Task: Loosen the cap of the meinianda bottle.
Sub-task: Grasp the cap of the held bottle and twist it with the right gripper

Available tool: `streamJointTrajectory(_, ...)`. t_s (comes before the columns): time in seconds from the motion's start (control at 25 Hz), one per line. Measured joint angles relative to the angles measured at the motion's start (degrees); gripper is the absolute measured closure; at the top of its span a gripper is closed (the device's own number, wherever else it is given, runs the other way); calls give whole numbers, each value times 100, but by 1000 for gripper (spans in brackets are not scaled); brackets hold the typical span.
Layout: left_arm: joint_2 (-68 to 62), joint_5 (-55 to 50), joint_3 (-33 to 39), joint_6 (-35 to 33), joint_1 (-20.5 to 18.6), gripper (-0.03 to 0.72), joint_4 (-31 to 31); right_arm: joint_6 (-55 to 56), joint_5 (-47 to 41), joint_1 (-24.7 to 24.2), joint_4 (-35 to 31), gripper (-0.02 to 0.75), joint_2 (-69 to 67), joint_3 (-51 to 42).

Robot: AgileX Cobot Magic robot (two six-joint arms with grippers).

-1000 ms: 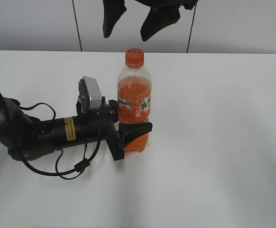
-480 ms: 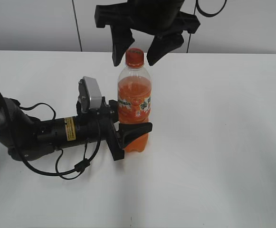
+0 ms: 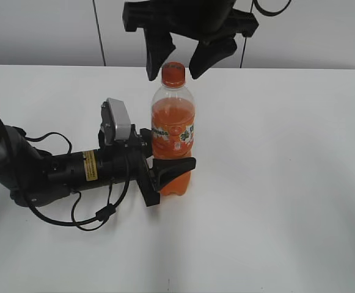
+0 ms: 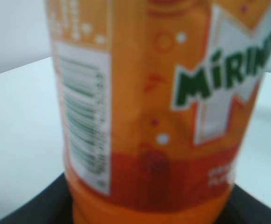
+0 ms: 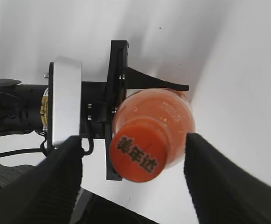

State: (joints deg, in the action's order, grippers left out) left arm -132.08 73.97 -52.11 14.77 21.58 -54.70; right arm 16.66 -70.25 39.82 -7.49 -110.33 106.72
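Right fingers (image 3: 178, 63) are spread, one on each side of the single cap (image 3: 173, 73), not touching. Left fingers (image 3: 170, 174) clamp the one bottle (image 3: 173, 131) low down; it stands upright on the worktop (image 3: 287, 183).

Left gripper (image 3: 165, 174) blocks the bottle (image 3: 173, 134) low; table (image 3: 287, 183) rightward lies open.

Exterior looks down slantwise; left wrist faces the meinianda bottle (image 4: 158, 112) close; right wrist looks straight down.
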Motion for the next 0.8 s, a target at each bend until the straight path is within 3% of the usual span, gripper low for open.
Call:
streamJointTrajectory(0.28,0,0,0,0,0,296,0,-38,0,0,136,349,0,0)
streamJointTrajectory(0.44,0,0,0,0,4,296,0,-119,5,0,152,468,0,0)
streamJointTrajectory(0.8,-4,0,0,0,4,296,0,-827,5,0,147,468,0,6)
